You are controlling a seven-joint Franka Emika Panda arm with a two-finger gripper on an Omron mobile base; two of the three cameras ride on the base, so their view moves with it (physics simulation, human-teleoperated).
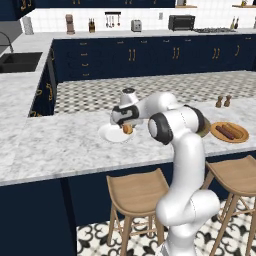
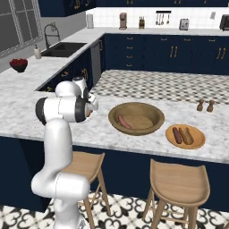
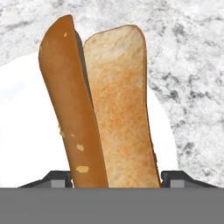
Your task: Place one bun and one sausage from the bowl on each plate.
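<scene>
Two small shakers (image 1: 223,101) stand at the far edge of the marble table (image 1: 60,145), and wooden stools (image 1: 136,192) sit under its near edge; the arm bends low over the white plate (image 1: 107,134), its elbow hiding part of the bowl (image 2: 136,117), which holds one sausage (image 2: 124,121); the fingers (image 3: 117,178) are closed on a split bun (image 3: 103,105) above that plate; the wooden plate (image 1: 229,132) to the right carries a bun and a sausage.

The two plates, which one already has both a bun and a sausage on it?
The orange-tan wooden plate, near the salt and pepper shakers. The white plate has no sausage; the gripper holds a bun over it.
</scene>
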